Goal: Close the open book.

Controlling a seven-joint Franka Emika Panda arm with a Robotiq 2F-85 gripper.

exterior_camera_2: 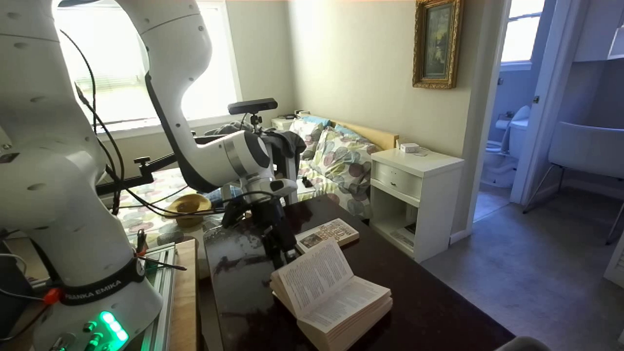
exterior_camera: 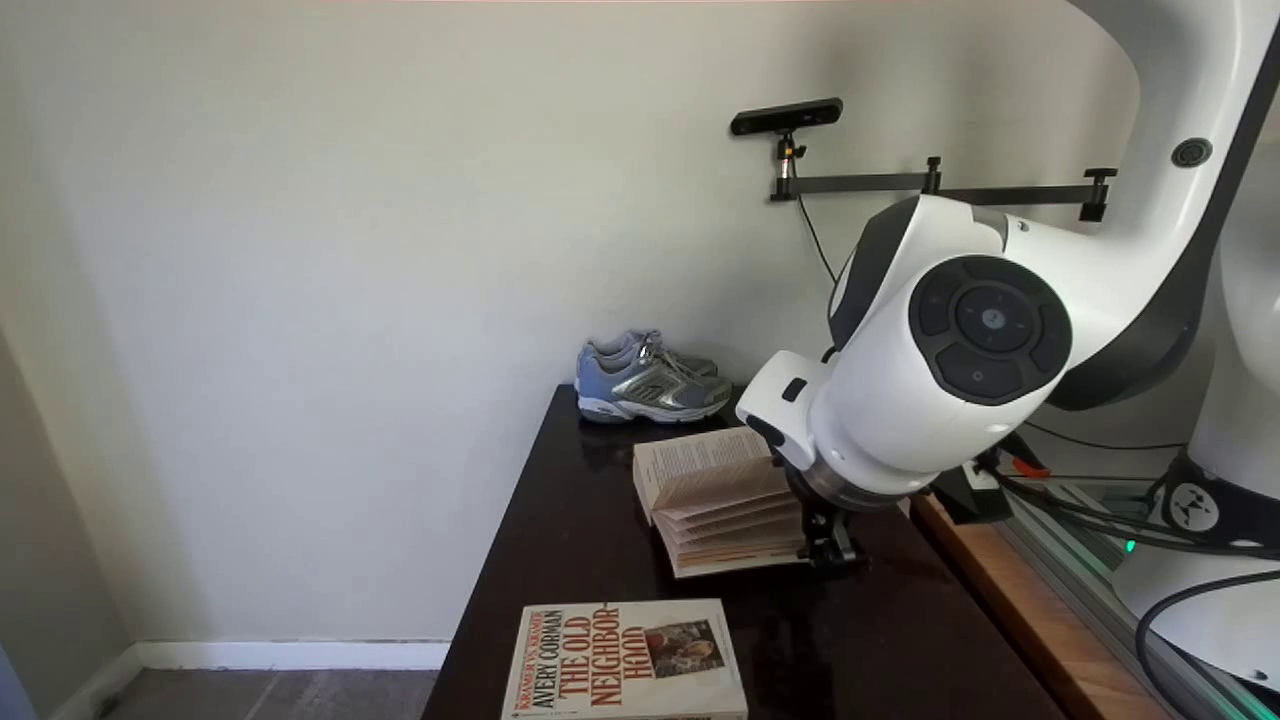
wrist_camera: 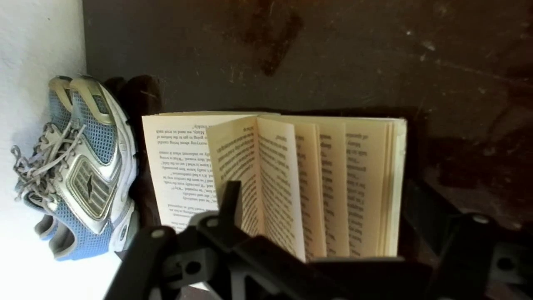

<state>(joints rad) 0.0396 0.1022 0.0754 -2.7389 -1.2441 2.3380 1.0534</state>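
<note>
The book (exterior_camera_2: 331, 297) is found spread on the dark table (exterior_camera: 575, 520), between the shoes (exterior_camera: 650, 385) and the other book (exterior_camera: 625, 660). Its raised half (exterior_camera_2: 314, 278), on the side of the other book, is tilted upward; its lower half (exterior_camera_2: 348, 303), toward the shoes, lies flatter.

The gripper (wrist_camera: 321, 185) is held low, at the raised half. Its jaws are spread widely, and no grip on anything can be seen. In the wrist view, one finger (wrist_camera: 230, 204) appears over the book near the fold, while the opposite finger (wrist_camera: 431, 212) appears just beyond the outer edge of the raised half. Whether the cover is touched from below cannot be told, because in an exterior view the fingertips (exterior_camera_2: 278, 258) are partly hidden by that half.

The step in hand is judged to be the turning of the raised half, or the preparing of it; the closing is not yet done. For the next move, it is probably required that the raised half be pushed by the outer finger, past the upright, and then laid down upon the lower half, in the direction of the shoes. The inner finger should be kept away from the fold, as otherwise it could be trapped. An arched and slow path is advised: if the push is too flat, the book may be slid along the table instead of being folded.
</note>
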